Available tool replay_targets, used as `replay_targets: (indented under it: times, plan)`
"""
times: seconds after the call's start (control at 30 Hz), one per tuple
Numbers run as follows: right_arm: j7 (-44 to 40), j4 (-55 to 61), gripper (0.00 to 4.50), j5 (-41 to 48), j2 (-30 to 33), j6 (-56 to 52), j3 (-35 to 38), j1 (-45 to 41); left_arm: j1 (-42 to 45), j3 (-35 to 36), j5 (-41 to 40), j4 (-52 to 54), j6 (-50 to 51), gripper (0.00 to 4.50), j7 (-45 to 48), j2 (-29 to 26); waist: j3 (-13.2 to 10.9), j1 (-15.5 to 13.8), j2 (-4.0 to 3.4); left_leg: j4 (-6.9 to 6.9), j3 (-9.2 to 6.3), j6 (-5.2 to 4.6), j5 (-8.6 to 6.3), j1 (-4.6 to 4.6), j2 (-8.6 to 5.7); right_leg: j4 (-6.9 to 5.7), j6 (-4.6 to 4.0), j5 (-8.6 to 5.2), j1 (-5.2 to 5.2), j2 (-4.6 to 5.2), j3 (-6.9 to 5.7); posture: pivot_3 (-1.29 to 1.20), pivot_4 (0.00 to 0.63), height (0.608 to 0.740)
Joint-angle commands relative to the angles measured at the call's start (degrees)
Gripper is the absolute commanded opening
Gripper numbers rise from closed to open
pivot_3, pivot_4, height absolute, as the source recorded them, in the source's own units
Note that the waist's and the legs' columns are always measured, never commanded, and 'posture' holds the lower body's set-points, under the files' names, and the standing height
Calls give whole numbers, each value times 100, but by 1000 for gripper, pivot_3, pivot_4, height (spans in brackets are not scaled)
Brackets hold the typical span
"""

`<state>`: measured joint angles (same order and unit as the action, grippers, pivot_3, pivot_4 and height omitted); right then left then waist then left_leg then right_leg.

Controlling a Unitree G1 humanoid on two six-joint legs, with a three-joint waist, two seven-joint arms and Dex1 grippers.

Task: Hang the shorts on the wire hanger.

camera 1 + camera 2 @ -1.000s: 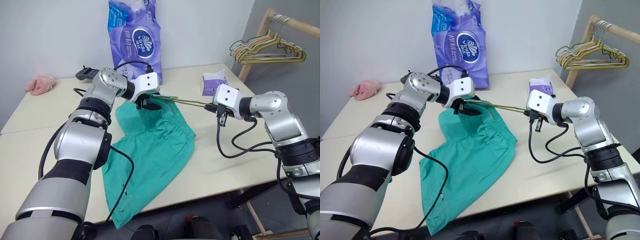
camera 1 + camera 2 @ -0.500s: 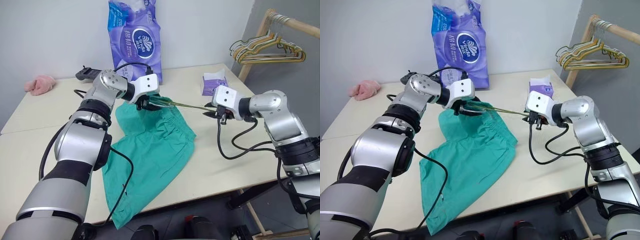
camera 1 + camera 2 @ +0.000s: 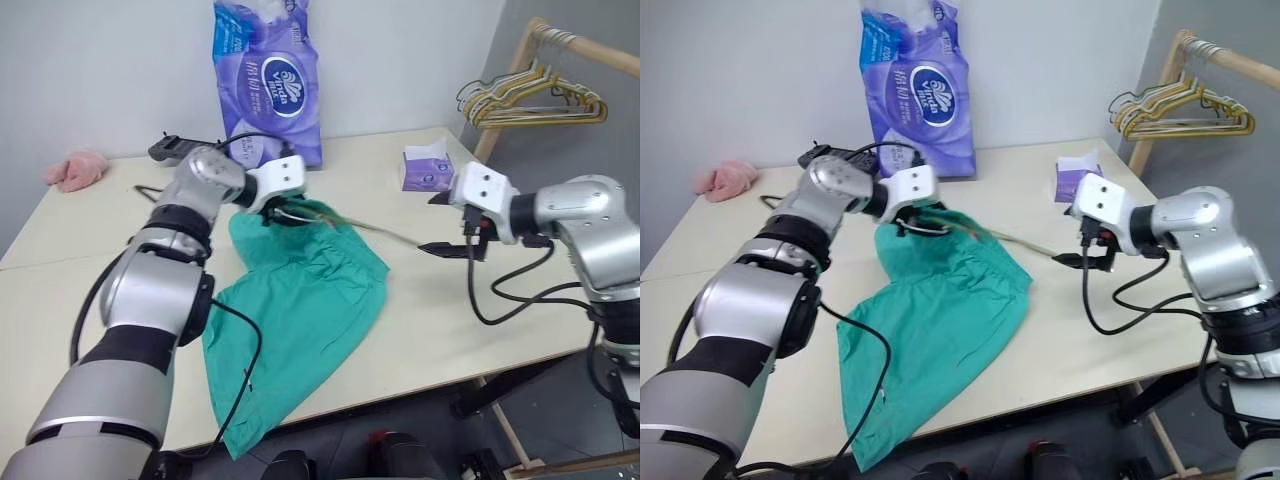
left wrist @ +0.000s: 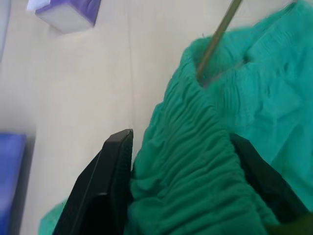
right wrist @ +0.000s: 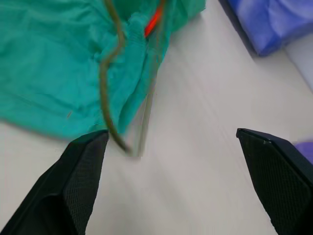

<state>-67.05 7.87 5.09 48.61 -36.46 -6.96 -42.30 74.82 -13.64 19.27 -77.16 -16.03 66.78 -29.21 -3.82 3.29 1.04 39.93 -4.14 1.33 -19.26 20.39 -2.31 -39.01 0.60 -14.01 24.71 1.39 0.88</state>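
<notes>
Head stereo pair down over table (image 3: 420,300); wrist cameras close on shorts (image 4: 195,161).

Left hand clamped, right hand spread
Left hand (image 4: 178,188) grips bunched cloth; right hand (image 3: 437,222) fingers wide apart, holding nothing.

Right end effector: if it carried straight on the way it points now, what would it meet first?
Probably the wire hanger, whose free end lies just ahead of the open right end effector, with the shorts right behind it.

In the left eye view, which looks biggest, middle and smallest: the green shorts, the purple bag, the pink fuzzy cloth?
1. Teal-green cloth shorts
2. Tall purple plastic bag, though farther away
3. Small pink fuzzy cloth
</notes>
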Motion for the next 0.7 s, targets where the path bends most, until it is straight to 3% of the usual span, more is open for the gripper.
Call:
replay_targets:
  times: [0.03,0.43,0.7]
  plan:
    - [80,408,4468,325,-49,-331,148,-74,119,93,-80,95,171,2344,-17,71,2,0,4,1,-4,0,0,4,1,1,0,0,0,0,-4,-98,10,740]
    - [269,754,4468,745,-11,-855,163,70,95,689,-677,125,1171,2344,478,148,5,5,8,15,2,1,1,45,-4,-9,0,0,44,6,1,-104,17,740]
    - [51,983,4468,1286,567,-1173,449,1509,-160,1679,-1700,275,2705,2344,951,-158,9,28,13,15,2,0,0,49,-3,-7,0,0,43,8,-1,-120,24,740]
